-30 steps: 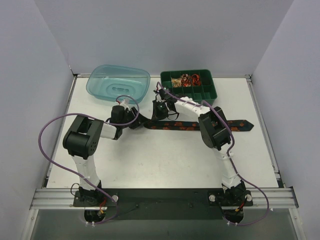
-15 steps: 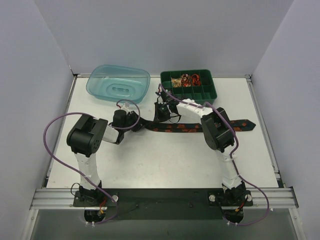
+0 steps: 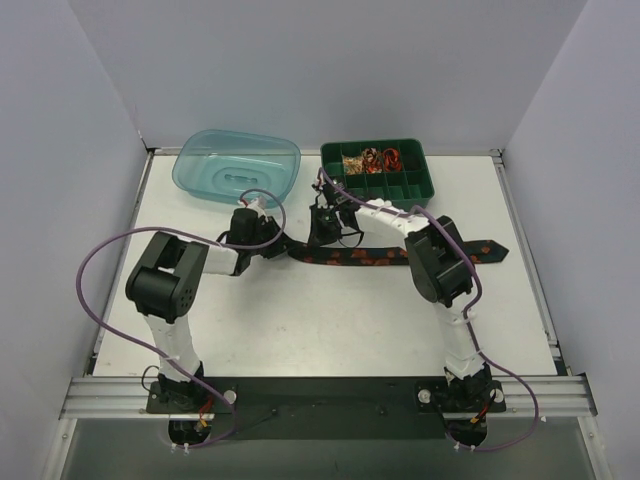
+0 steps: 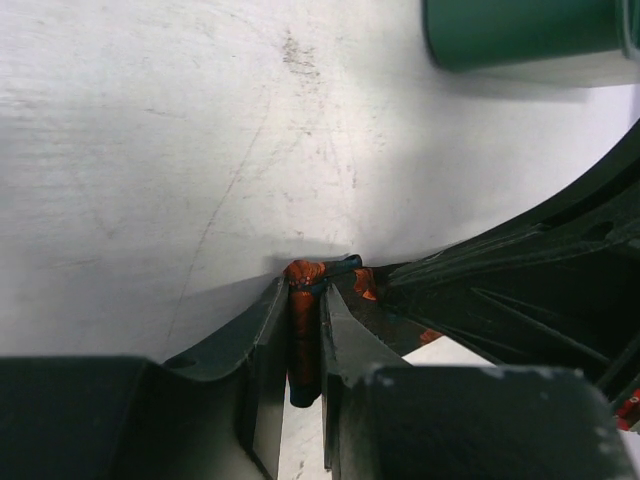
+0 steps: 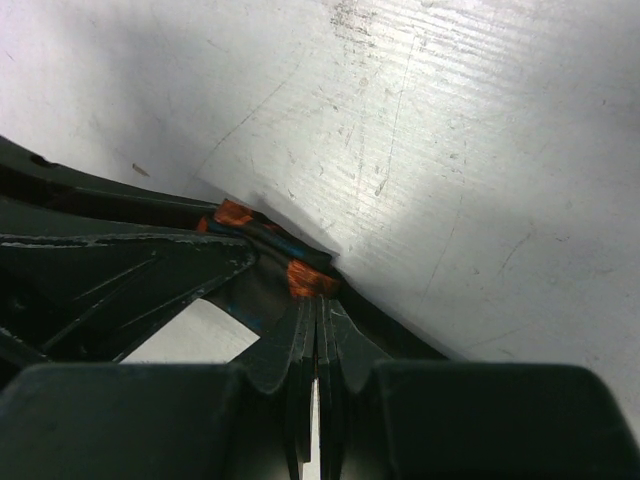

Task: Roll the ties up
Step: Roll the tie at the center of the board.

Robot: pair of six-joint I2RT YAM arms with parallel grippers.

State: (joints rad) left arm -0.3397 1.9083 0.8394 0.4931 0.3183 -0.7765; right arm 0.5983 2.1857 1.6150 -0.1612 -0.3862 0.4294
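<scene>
One black tie (image 3: 365, 256) with orange-red blotches lies flat across the middle of the white surface (image 3: 300, 320). Its pointed free end reaches toward 3 o'clock, and its other end is gathered where the two arms meet near the centre. The left fingers (image 4: 262, 335) stand narrow and clamp a small upright fold of that end between them (the wrist view shows orange cloth filling the gap). The right fingers (image 5: 300, 335), just at 3 o'clock of the left ones, are pressed fully together with bunched fabric caught at their tips. At 1 o'clock on the surface sits a green compartment tray (image 3: 428, 180), a few back cells holding orange-red and tan items too small to name. A translucent blue tub (image 3: 195, 170) sits at 11 o'clock, well apart from the tie
</scene>
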